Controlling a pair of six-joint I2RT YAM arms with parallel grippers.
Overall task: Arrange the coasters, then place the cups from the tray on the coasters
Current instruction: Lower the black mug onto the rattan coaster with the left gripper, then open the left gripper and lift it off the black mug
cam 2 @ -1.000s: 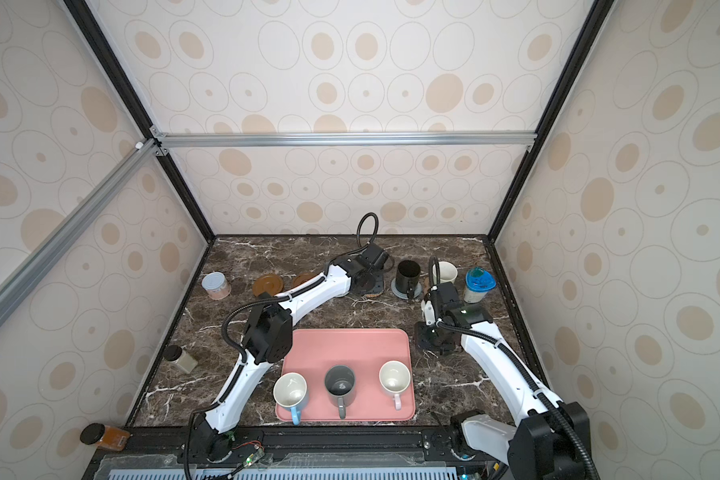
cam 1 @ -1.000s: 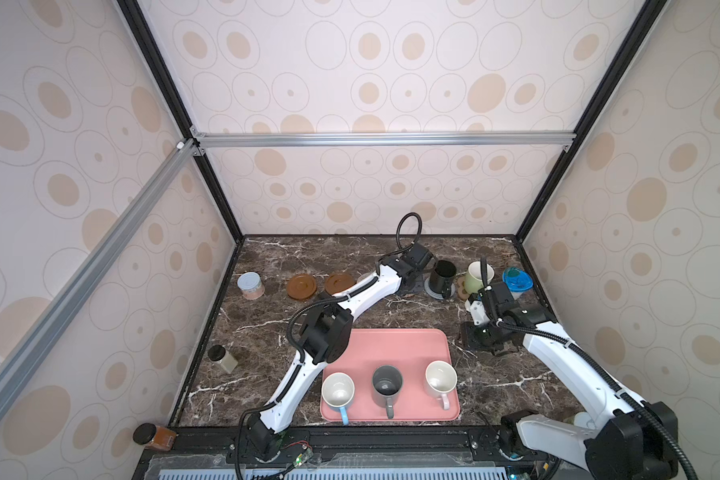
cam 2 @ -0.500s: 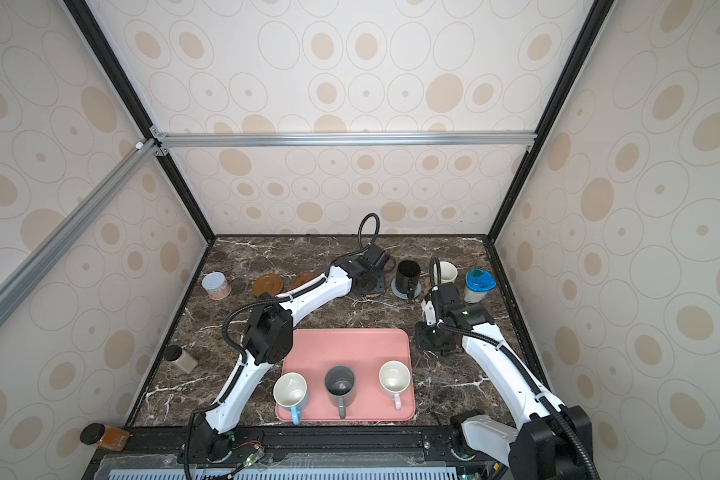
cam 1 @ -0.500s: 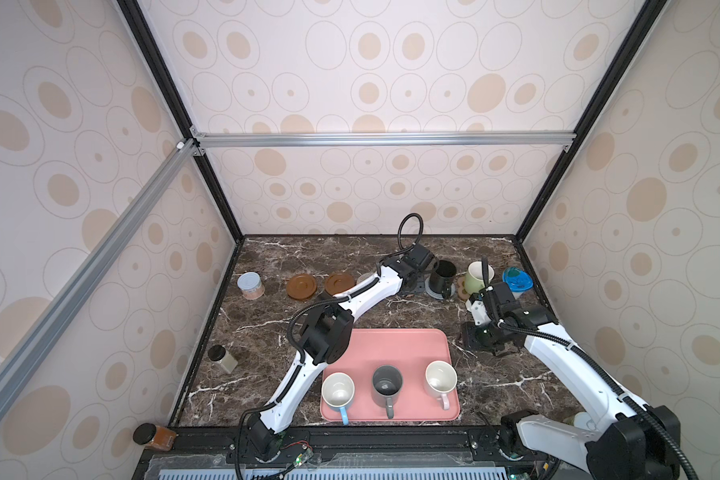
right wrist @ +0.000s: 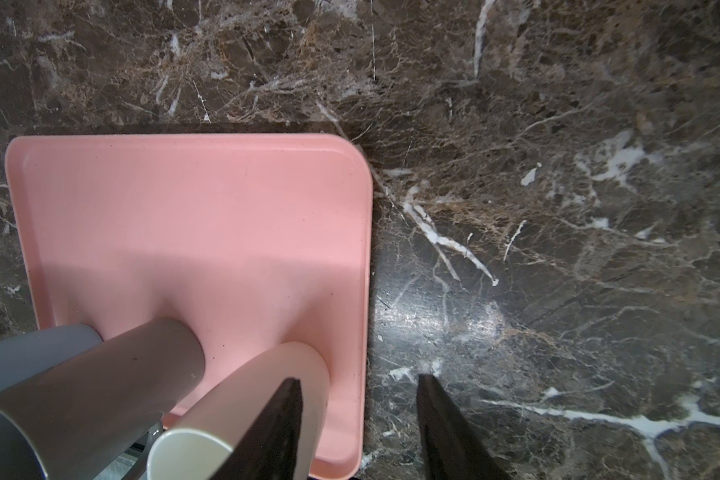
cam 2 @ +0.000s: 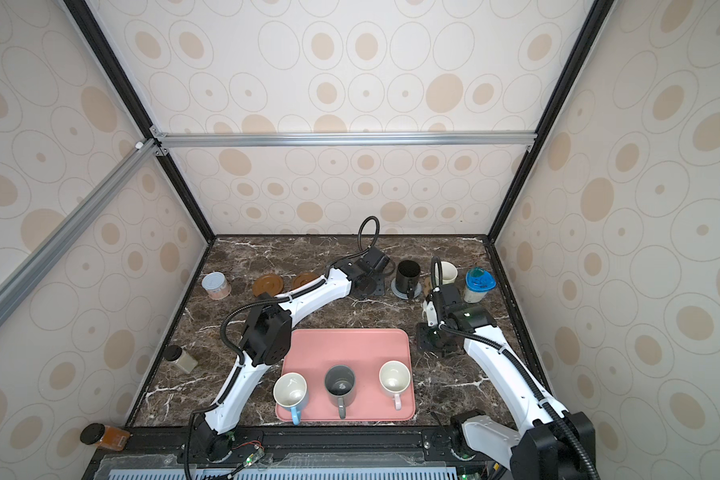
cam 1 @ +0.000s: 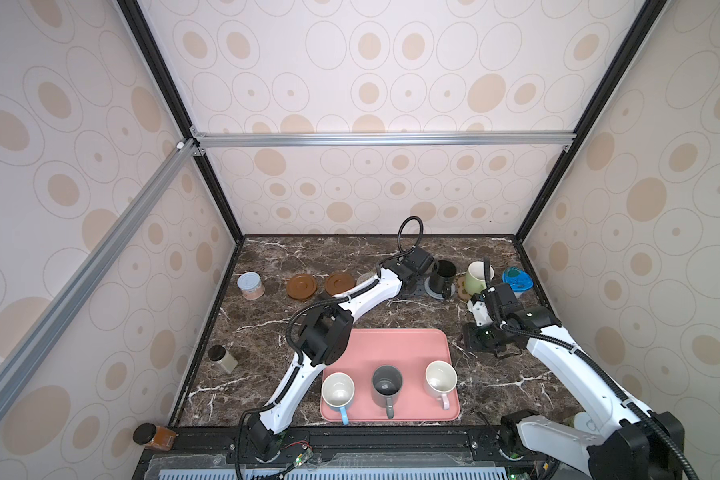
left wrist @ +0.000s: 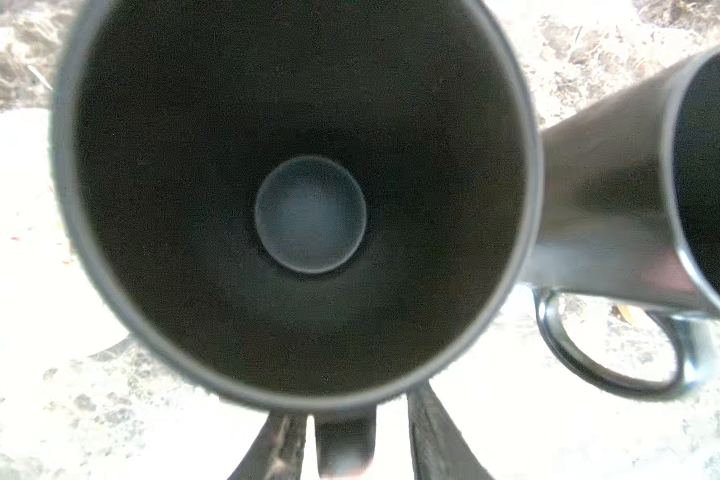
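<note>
Beyond the tray (cam 1: 391,349), my left fingers (left wrist: 437,440) stand loose around the handle (left wrist: 344,444) of a black cup (left wrist: 308,208), my right gripper (right wrist: 358,378) gapes empty beside the tray, and three cups (cam 1: 386,384) on it await coasters.

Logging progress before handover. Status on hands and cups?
Left hand open around handle of black mug, far side. Right hand open, empty, beside tray. Three mugs on tray. Nothing seen in the way.

Left end effector (left wrist: 352,415) outstretched rearward, jaws slightly parted; right end effector (right wrist: 358,380) low, jaws apart.
</note>
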